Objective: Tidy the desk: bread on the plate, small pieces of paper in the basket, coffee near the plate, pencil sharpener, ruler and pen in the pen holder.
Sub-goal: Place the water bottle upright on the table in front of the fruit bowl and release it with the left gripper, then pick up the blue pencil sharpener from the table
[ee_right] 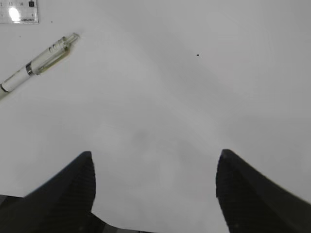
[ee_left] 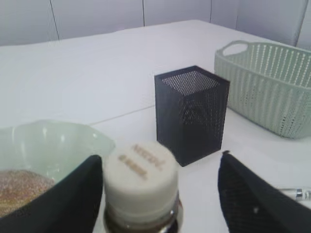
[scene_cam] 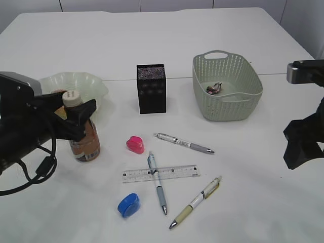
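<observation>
In the exterior view, the coffee bottle (scene_cam: 84,132) is seen standing upright on the white table (scene_cam: 263,192), just in front of the pale green plate (scene_cam: 76,86). The left gripper (scene_cam: 76,119) is placed around the bottle's neck, below the cream cap. The black mesh pen holder (scene_cam: 152,88) stands between the plate and the green basket (scene_cam: 228,86), in which a crumpled scrap of paper (scene_cam: 214,88) is lying. In front of the holder are scattered a pink sharpener (scene_cam: 135,145), a blue sharpener (scene_cam: 128,205), a clear ruler (scene_cam: 160,173) crossed by a blue pen (scene_cam: 157,183), a grey pen (scene_cam: 184,143) and a cream-coloured pen (scene_cam: 196,202). The right gripper (scene_cam: 302,139) is held at the right edge, well apart from all of them.

In the left wrist view, the bottle's cap (ee_left: 142,172) is seen between the gripper's spread fingers (ee_left: 73,204) — one finger is just beside the cap, the other well clear of it. Bread (ee_left: 22,187) lies in the plate.

In the right wrist view, the right fingers (ee_right: 68,194) are seen apart over bare table — nothing is held between them. The cream-coloured pen's end and a corner of the ruler appear at upper left.
</observation>
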